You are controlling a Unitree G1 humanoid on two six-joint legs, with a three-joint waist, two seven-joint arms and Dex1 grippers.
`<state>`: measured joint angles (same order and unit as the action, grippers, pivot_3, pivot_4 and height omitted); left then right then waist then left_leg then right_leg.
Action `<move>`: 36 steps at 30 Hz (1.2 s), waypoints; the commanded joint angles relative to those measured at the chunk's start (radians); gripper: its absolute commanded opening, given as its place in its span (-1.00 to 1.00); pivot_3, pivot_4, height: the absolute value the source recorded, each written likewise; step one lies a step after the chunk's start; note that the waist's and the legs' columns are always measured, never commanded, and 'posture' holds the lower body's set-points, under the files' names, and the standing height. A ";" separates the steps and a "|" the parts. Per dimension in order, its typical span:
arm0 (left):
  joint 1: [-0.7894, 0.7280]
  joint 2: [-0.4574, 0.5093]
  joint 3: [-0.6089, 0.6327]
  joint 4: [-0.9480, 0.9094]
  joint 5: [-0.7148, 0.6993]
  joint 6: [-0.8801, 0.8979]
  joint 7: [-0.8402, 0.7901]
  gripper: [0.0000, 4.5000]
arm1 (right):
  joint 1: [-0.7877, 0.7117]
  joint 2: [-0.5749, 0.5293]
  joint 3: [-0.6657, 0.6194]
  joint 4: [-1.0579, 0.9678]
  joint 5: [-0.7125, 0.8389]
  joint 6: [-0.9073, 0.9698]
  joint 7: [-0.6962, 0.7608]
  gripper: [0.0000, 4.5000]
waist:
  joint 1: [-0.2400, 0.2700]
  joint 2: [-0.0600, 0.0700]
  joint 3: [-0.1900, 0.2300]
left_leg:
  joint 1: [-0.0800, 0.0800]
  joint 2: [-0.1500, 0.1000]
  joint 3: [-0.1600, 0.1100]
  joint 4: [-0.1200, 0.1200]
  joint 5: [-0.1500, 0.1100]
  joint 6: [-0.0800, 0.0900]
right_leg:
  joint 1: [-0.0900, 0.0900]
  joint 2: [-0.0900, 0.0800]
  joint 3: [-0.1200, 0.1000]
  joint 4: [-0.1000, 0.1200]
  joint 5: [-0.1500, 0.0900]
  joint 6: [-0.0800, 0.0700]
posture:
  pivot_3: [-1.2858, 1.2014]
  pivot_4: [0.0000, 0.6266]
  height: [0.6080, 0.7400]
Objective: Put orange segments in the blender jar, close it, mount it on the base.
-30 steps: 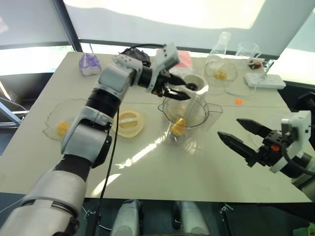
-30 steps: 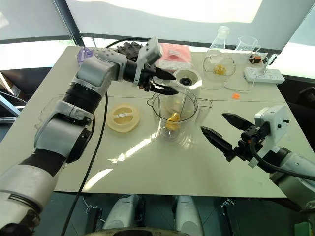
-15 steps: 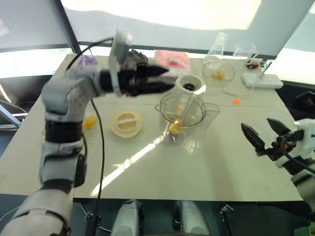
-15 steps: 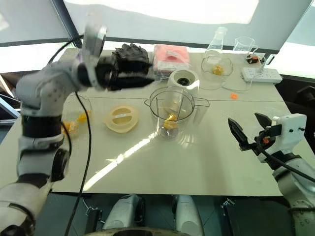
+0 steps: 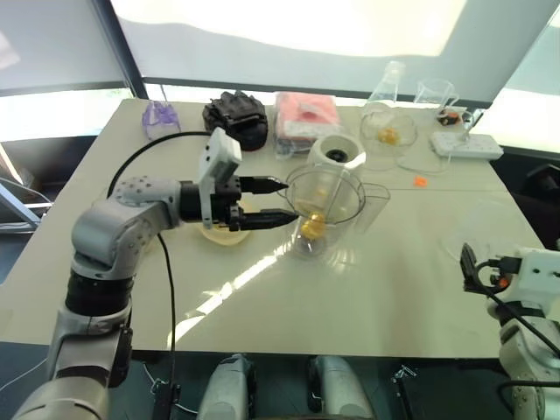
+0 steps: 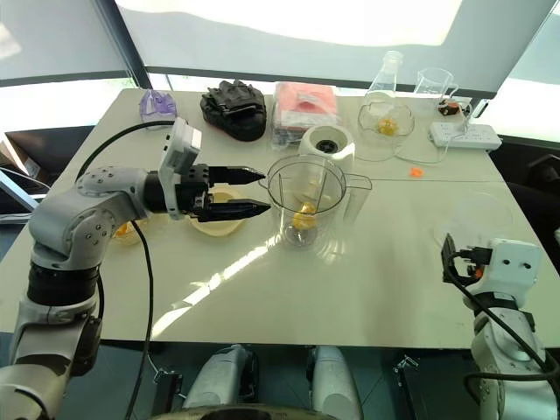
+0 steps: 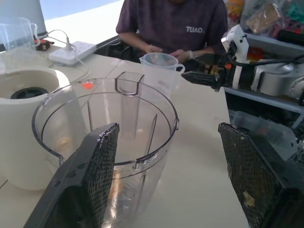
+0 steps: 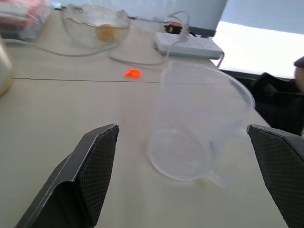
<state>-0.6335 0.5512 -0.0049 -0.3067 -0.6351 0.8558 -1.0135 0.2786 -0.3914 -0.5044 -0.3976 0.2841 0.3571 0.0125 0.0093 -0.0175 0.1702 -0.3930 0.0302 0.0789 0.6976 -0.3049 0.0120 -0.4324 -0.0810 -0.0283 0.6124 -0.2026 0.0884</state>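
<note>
Right now, your left gripper (image 6: 254, 192) is hanging level just beside the large clear plastic blender jar (image 6: 305, 203), its two black fingers spread wide and pointing at the jar's wall, holding nothing and not touching it. In the left wrist view the jar's rim is sitting between those two fingers (image 7: 97, 175), with its handle on the far side.

The jar is standing upright near the middle of the pale table (image 6: 350, 297), open at the top. A small glossy yellow-orange segment (image 6: 304, 219) is lying at its bottom. The squat cream-white base (image 6: 327, 142) with the dark round socket on top is standing just behind the jar, close to it, though you cannot tell from here whether they are touching. A flat cream round lid (image 5: 226, 229) is lying on the table under your left gripper.

Your right gripper (image 8: 190, 180) is sitting low at the table's right edge, well apart from the jar. Its fingers are opened wide and empty, and a clear plastic measuring cup (image 8: 202, 121) is standing on the table beyond them.

More orange pieces are resting in a shallow clear bowl (image 6: 388, 116) at the far right of the table, near a clear conical flask (image 6: 386, 73) and a white power strip (image 6: 466, 134). A tiny flat orange scrap (image 6: 416, 171) is lying between that bowl and the measuring cup. A person in a dark shirt (image 7: 176, 24) is sitting off the table's right side.
</note>
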 commanded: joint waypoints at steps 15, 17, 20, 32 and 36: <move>0.038 -0.006 0.011 -0.097 -0.070 -0.008 0.115 0.54 | -0.123 -0.077 -0.111 0.336 -0.076 -0.122 0.018 1.00 | -0.006 0.002 0.000 | 0.000 0.000 0.000 0.000 0.000 0.000 | 0.000 0.000 0.000 0.000 0.000 0.000 | 0.03 -0.52 1.00; 0.041 -0.010 0.011 -0.104 -0.079 -0.004 0.127 0.54 | -0.136 -0.086 -0.111 0.373 -0.083 -0.134 0.017 1.00 | -0.008 0.002 0.000 | 0.000 0.000 0.000 0.000 0.000 0.000 | 0.000 0.000 0.000 0.000 0.000 0.000 | 0.03 -0.52 1.00; 0.043 -0.011 0.009 -0.111 -0.090 0.000 0.142 0.54 | -0.165 -0.097 -0.104 0.430 -0.094 -0.157 0.020 1.00 | -0.010 0.002 0.000 | 0.000 0.000 0.000 0.000 0.000 0.000 | 0.000 0.000 0.000 0.000 0.000 0.000 | 0.03 -0.52 1.00; 0.055 0.012 0.014 -0.128 -0.116 0.008 0.171 0.54 | -0.229 -0.111 -0.099 0.510 -0.080 -0.182 0.039 1.00 | -0.023 0.003 0.000 | 0.001 0.000 0.000 -0.001 0.000 0.000 | 0.000 0.000 0.001 0.000 0.000 0.000 | 0.03 -0.52 1.00; 0.061 0.006 0.009 -0.133 -0.125 0.008 0.184 0.54 | -0.206 -0.085 -0.075 0.453 -0.075 -0.170 0.049 1.00 | -0.023 0.003 0.000 | 0.001 0.000 0.000 -0.001 0.000 0.000 | 0.000 0.000 0.001 0.000 0.000 0.000 | 0.03 -0.52 1.00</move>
<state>-0.5604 0.5576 -0.0057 -0.4014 -0.7424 0.8681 -0.8360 0.0727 -0.4806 -0.5764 0.1068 0.2015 0.1919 0.0573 -0.0136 -0.0147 0.1707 -0.3922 0.0302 0.0787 0.6962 -0.3050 0.0120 -0.4322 -0.0805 -0.0274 0.6122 -0.2028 0.0884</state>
